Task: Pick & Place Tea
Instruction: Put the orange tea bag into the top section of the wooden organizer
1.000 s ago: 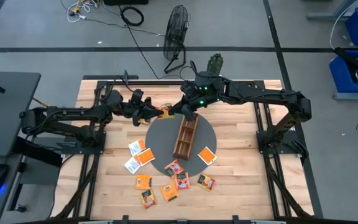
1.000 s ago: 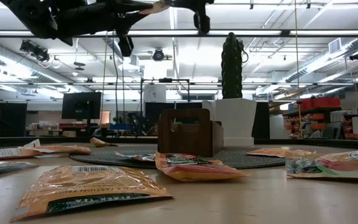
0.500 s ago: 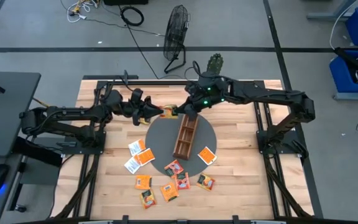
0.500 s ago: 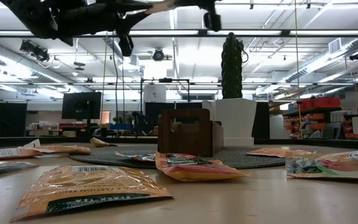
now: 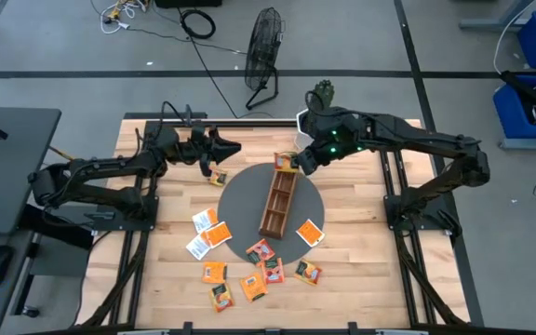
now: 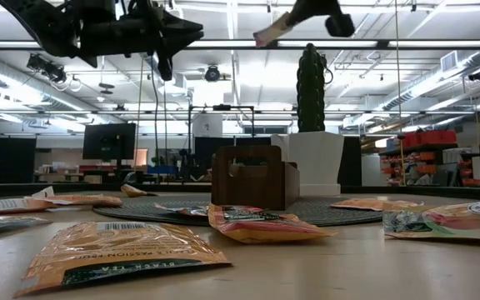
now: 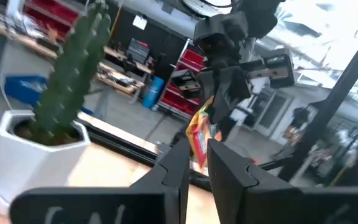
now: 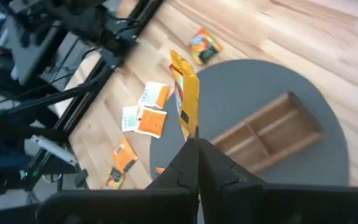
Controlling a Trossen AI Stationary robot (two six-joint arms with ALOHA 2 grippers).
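Note:
An orange tea sachet [image 5: 285,164] hangs in the air over the far rim of the round grey mat [image 5: 240,209]. It is held by my right gripper [image 5: 294,165], which is shut on it, and it also shows in the right wrist view [image 8: 184,93] and the low view [image 6: 271,33]. My left gripper [image 5: 233,147] is empty and stands off to the left of the sachet, its fingers only a narrow gap apart [image 7: 197,146]. Several more sachets [image 5: 249,270] lie flat on the table and mat. The brown wooden tray [image 5: 277,200] lies on the mat. My right gripper pinches one end of the sachet [image 8: 190,127] between its two fingers. The fingers come slanting down from the table's far right. The sachet sticks out beyond the fingertips, edge-on and tilted, lifted clear above the mat and the tray's far end.
A cactus in a white pot [image 5: 322,93] stands at the table's far edge behind my right arm. One sachet [image 5: 217,177] lies on the wood below my left gripper. A fan [image 5: 263,46] stands on the floor beyond the table.
The two grippers met at the sachet over the mat's far left rim. My left gripper has let go and drawn back toward the table's far left. My right gripper has carried the sachet toward the table's right, over the tray's far end.

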